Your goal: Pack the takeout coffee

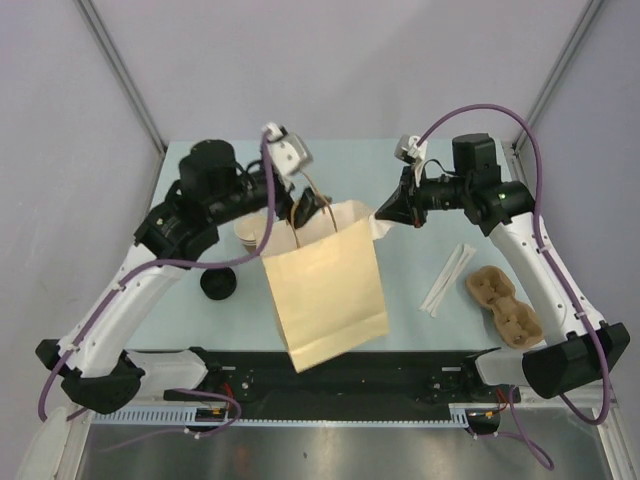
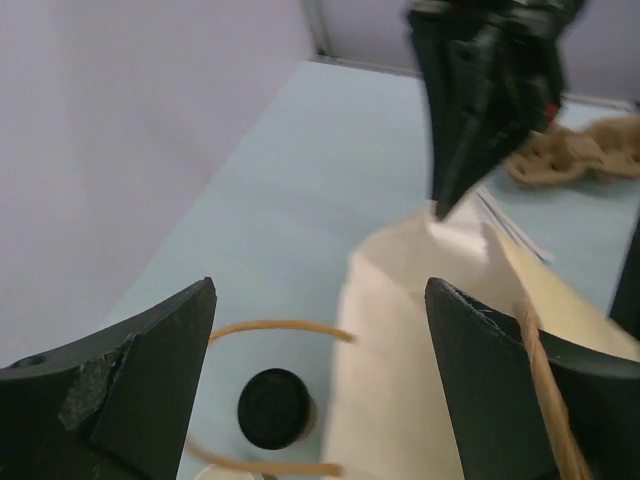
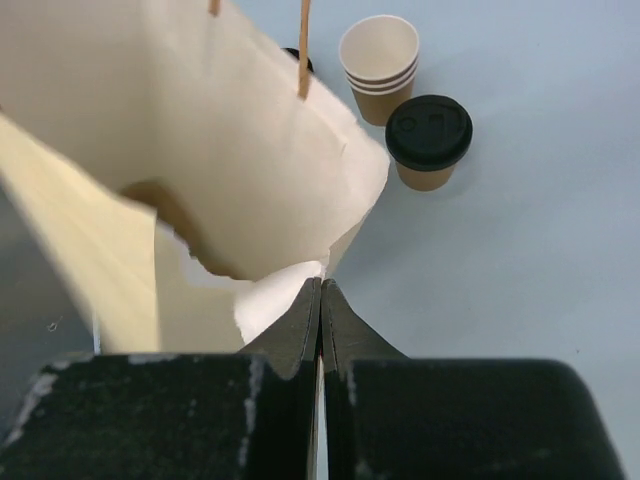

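Observation:
A tall tan paper bag (image 1: 325, 290) hangs tilted over the table's front edge with its mouth open. My right gripper (image 1: 380, 214) is shut on the bag's torn upper rim (image 3: 300, 275), holding it open. My left gripper (image 1: 300, 212) hovers over the bag's far left corner by the string handles (image 2: 270, 328), open and holding nothing (image 2: 320, 290). Below and between its fingers (image 2: 150, 370) a takeout coffee cup with a black lid (image 2: 272, 407) stands on the table beside the bag's outer wall (image 2: 400, 350). A lidded cup (image 1: 218, 283) (image 3: 428, 140) stands left of the bag.
A stack of open, lidless cups (image 1: 250, 235) (image 3: 378, 65) stands beside the lidded cup. A brown pulp cup tray (image 1: 505, 305) (image 2: 570, 155) and white wrapped sticks (image 1: 448, 278) lie on the right. Grey walls enclose the table's back and sides.

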`<state>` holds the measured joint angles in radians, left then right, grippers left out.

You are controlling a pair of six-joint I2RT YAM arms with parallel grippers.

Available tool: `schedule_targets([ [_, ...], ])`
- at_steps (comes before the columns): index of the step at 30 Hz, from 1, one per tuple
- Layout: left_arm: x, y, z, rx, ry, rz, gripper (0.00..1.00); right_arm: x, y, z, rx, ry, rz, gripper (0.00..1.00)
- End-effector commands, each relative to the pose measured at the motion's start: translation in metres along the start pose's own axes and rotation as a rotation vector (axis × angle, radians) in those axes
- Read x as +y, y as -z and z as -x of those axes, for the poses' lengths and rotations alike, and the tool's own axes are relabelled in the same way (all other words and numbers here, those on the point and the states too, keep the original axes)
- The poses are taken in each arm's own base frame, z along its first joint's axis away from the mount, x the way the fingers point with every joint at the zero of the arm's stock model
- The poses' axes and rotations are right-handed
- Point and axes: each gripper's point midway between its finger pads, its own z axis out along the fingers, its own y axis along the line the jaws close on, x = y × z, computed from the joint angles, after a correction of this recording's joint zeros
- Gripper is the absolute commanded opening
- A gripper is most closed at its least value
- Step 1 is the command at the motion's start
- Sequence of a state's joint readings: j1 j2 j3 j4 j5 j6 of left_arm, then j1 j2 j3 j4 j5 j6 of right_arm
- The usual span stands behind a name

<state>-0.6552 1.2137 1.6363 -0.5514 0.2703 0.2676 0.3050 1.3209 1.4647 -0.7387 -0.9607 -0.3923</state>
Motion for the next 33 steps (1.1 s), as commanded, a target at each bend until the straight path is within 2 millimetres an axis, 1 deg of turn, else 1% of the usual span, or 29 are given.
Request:
schedule_targets([
  [1, -0.054, 0.001, -0.001, -0.043, -0.17, -0.2, 0.89, 0.002, -0.002, 0.021, -0.045, 0.07, -0.03, 0.0],
  [3, -0.063, -0.001, -0.014, -0.016, -0.214, -0.235, 0.86, 0.004, -0.003, 0.018, -0.033, 0.063, -0.026, 0.0],
  [4, -0.076, 0.0, -0.019, -0.004, -0.236, -0.274, 0.85, 0.005, -0.003, 0.016, -0.027, 0.065, -0.023, 0.0],
  [5, -0.08, 0.0, -0.024, 0.004, -0.286, -0.285, 0.84, 0.006, -0.003, 0.013, -0.019, 0.059, -0.018, 0.0],
  [6, -0.085, -0.003, -0.038, 0.035, -0.306, -0.295, 0.83, 0.008, -0.002, 0.009, -0.006, 0.047, -0.016, 0.0],
  [7, -0.096, -0.001, -0.043, 0.042, -0.329, -0.32, 0.83, 0.008, -0.002, 0.005, 0.005, 0.053, -0.015, 0.0],
  [8, -0.099, -0.002, -0.051, 0.057, -0.353, -0.329, 0.82, 0.009, -0.001, 0.001, 0.015, 0.047, -0.016, 0.0],
  [9, -0.105, -0.004, -0.066, 0.087, -0.353, -0.343, 0.81, 0.011, -0.001, -0.004, 0.029, 0.041, -0.015, 0.0],
  [11, -0.104, -0.005, -0.074, 0.101, -0.355, -0.329, 0.81, 0.011, 0.002, -0.008, 0.041, 0.043, -0.024, 0.0],
  [12, -0.103, -0.006, -0.083, 0.122, -0.354, -0.318, 0.81, 0.014, 0.004, -0.009, 0.047, 0.04, -0.022, 0.0],
  [13, -0.094, -0.01, -0.085, 0.131, -0.359, -0.27, 0.82, 0.014, 0.005, -0.01, 0.051, 0.04, -0.025, 0.0],
  [14, -0.091, -0.012, -0.09, 0.152, -0.36, -0.25, 0.83, 0.016, 0.006, -0.011, 0.054, 0.047, -0.024, 0.0],
  [16, -0.084, -0.016, -0.095, 0.179, -0.361, -0.211, 0.85, 0.018, 0.007, -0.014, 0.064, 0.045, -0.024, 0.0],
  [17, -0.075, -0.02, -0.102, 0.217, -0.35, -0.158, 0.85, 0.019, 0.008, -0.014, 0.067, 0.047, -0.02, 0.0],
  [18, -0.07, -0.021, -0.101, 0.223, -0.341, -0.13, 0.85, 0.02, 0.007, -0.017, 0.075, 0.049, -0.017, 0.0],
  [20, -0.066, -0.023, -0.105, 0.245, -0.33, -0.101, 0.86, 0.02, 0.006, -0.018, 0.078, 0.046, -0.016, 0.0],
  [21, -0.067, -0.025, -0.111, 0.258, -0.331, -0.106, 0.86, 0.02, 0.006, -0.018, 0.079, 0.046, -0.016, 0.0],
  [23, -0.056, -0.027, -0.119, 0.297, -0.344, -0.047, 0.89, 0.019, 0.005, -0.017, 0.078, 0.048, -0.015, 0.0],
  [24, -0.054, -0.027, -0.124, 0.312, -0.354, -0.036, 0.9, 0.019, 0.004, -0.017, 0.077, 0.053, -0.016, 0.0],
  [26, -0.046, -0.028, -0.123, 0.315, -0.395, 0.004, 0.92, 0.019, 0.004, -0.017, 0.079, 0.054, -0.016, 0.0],
  [27, -0.038, -0.027, -0.124, 0.325, -0.412, 0.043, 0.93, 0.018, 0.003, -0.018, 0.08, 0.054, -0.017, 0.0],
  [29, -0.028, -0.023, -0.113, 0.3, -0.453, 0.085, 0.93, 0.018, 0.002, -0.018, 0.082, 0.052, -0.015, 0.0],
  [30, -0.027, -0.022, -0.112, 0.294, -0.47, 0.09, 0.93, 0.018, 0.002, -0.018, 0.081, 0.054, -0.016, 0.0],
  [31, -0.025, -0.021, -0.103, 0.259, -0.504, 0.099, 0.94, 0.017, 0.001, -0.018, 0.081, 0.054, -0.016, 0.0],
  [32, -0.023, -0.016, -0.097, 0.229, -0.518, 0.108, 0.94, 0.017, 0.0, -0.018, 0.081, 0.054, -0.014, 0.0],
  [33, -0.022, -0.014, -0.093, 0.213, -0.535, 0.113, 0.94, 0.016, 0.0, -0.018, 0.081, 0.054, -0.014, 0.0],
])
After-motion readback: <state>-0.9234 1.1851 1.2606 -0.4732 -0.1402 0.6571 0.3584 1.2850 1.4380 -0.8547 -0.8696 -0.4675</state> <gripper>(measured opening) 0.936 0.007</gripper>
